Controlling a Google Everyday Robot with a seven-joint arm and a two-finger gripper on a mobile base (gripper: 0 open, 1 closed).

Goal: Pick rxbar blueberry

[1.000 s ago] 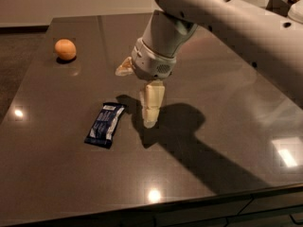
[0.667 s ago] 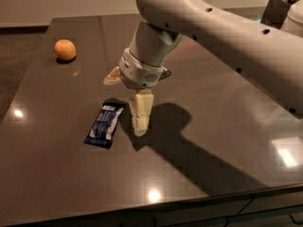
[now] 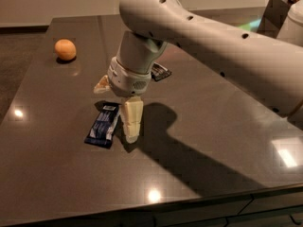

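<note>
Starting nearest the camera: the glossy dark brown tabletop [image 3: 57, 174] has nothing on its front strip but glare spots. A bit further in lies the rxbar blueberry, a flat dark blue wrapped bar with a pale label panel [image 3: 103, 125], flat on the table and angled slightly. The cream two-finger gripper [image 3: 115, 111] on the big white arm [image 3: 213, 46] is right on top of it now. It has slid over from about 3 o'clock of the bar in the last second, so the lower finger [image 3: 131, 122] sits just beside the bar's right edge. The other finger pokes out around 10 o'clock, so the claw is spread wide and holding nothing. To me that's lined up for the grab, which still needs a drop and a squeeze. Behind the wrist, at 1 o'clock, the small black-and-grey wrapped bar [image 3: 161, 71] has come into view. Way back at 11 o'clock sits the round orange fruit [image 3: 65, 49].
</note>
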